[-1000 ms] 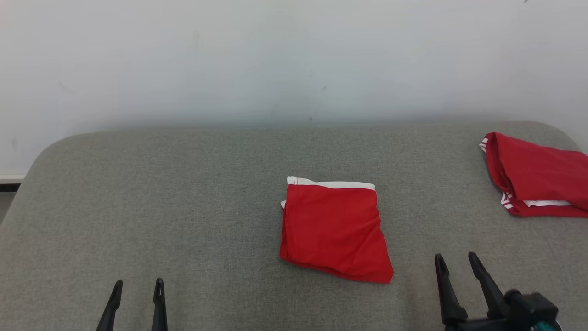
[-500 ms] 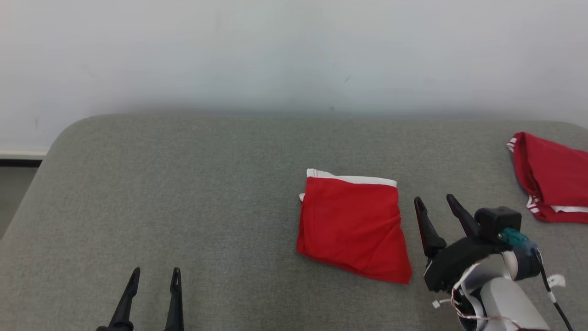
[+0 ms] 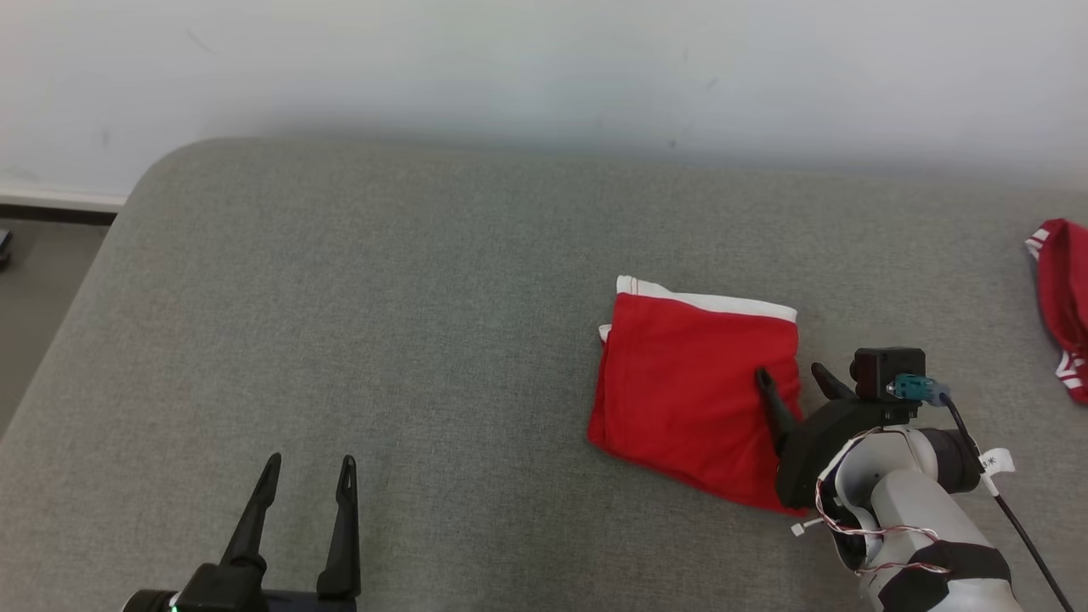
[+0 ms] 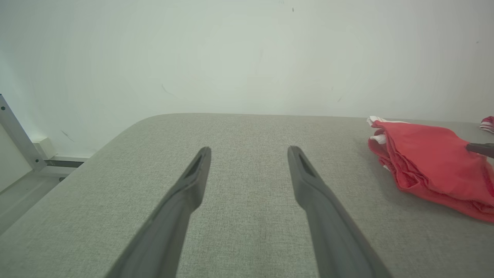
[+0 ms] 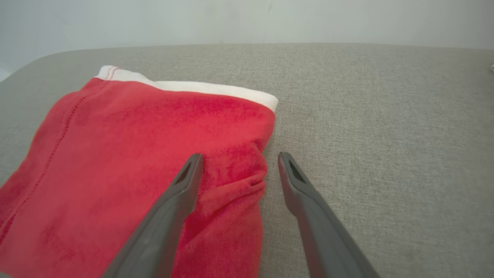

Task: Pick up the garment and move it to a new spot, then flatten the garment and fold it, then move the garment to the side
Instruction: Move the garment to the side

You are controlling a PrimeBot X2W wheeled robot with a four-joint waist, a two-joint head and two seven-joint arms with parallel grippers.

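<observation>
Right tool point(image 3: 789, 371), spread, straddles the folded garment's point(image 3: 680, 382) edge, another red cloth point(image 3: 1067, 297) lying well apart.

right gripper point(image 3: 788, 371): two long dark tapered fingers point(image 3: 775, 408), slot point(image 5: 183, 173) near each tip, chunky black base point(image 3: 812, 450). black camera box point(image 3: 875, 371) on top, teal plug point(image 3: 909, 388) beside camera box, black cable point(image 3: 1011, 518), white tag point(image 3: 996, 461). pale forearm point(image 3: 892, 497), loose red-white wires point(image 3: 850, 529), black band point(image 3: 943, 568). left gripper point(image 3: 310, 460) same fingers, tiny green light point(image 3: 174, 605).
</observation>
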